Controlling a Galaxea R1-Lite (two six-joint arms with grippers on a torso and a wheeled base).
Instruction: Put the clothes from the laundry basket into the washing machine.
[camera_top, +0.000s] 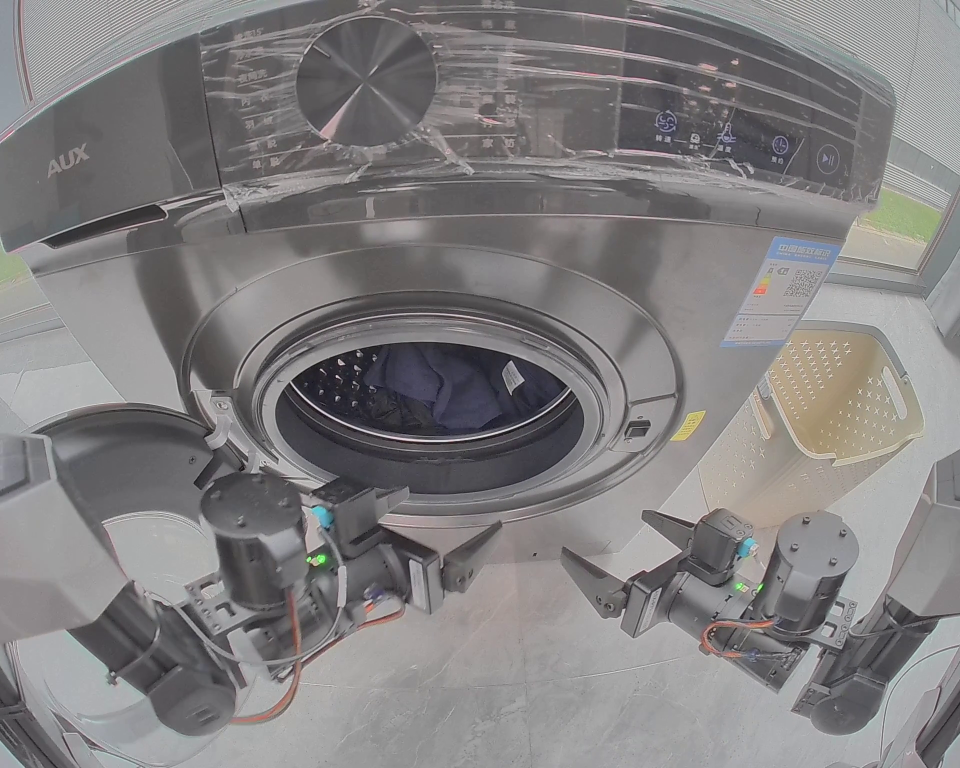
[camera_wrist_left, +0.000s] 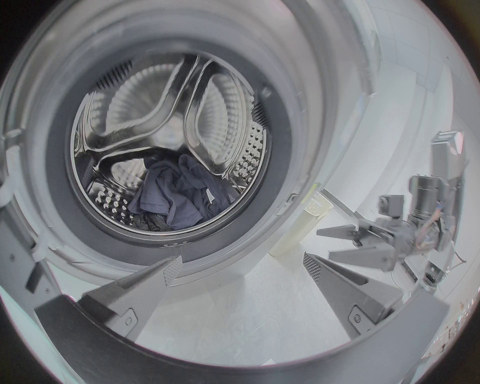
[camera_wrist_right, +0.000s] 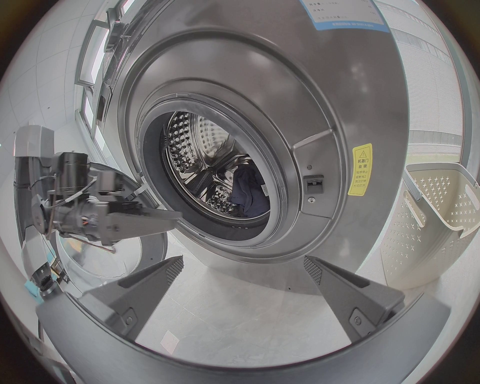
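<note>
Clothes (camera_top: 440, 395) lay in a dark blue heap inside the drum of the washing machine (camera_top: 500, 260), low in the drum and toward its back; a small white tag showed on the pile. From the left wrist view we noted the same heap (camera_wrist_left: 175, 195) resting on the perforated drum wall, and from the right wrist view it (camera_wrist_right: 248, 192) sat behind the grey door seal.

We found the round door (camera_top: 120, 470) swung fully open on the robot's left side. The laundry basket (camera_top: 830, 420), cream with small cut-outs, stood on the floor (camera_top: 500, 660) just beside the machine on the right, touching or nearly touching its front corner; we could not tell which.

The left gripper (camera_top: 452, 508) hung in front of the machine below the drum opening, jaws spread wide and holding nothing. The right gripper (camera_top: 604, 533) hung near it at much the same height, also spread wide and empty, with its fingertips pointed toward the left one. Both were apart from the machine, the clothes and the basket.
</note>
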